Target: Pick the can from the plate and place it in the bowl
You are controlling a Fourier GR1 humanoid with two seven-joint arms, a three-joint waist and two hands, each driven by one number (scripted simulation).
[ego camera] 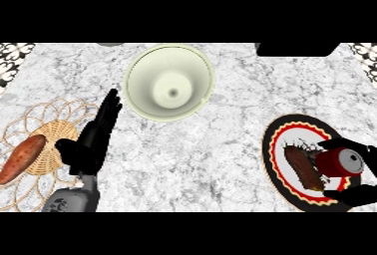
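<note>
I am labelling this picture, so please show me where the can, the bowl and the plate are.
can (331,164), head view, on its red side.
bowl (151,69), head view, on its pale inner wall.
plate (274,149), head view, on its red and black rim.

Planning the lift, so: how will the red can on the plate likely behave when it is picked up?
The can looks rigid with a smooth round wall, so it may slip or twist within the right hand curled round it. Tipped over, it would probably roll, perhaps off the plate. It looks small against the hand, so likely light.
</note>
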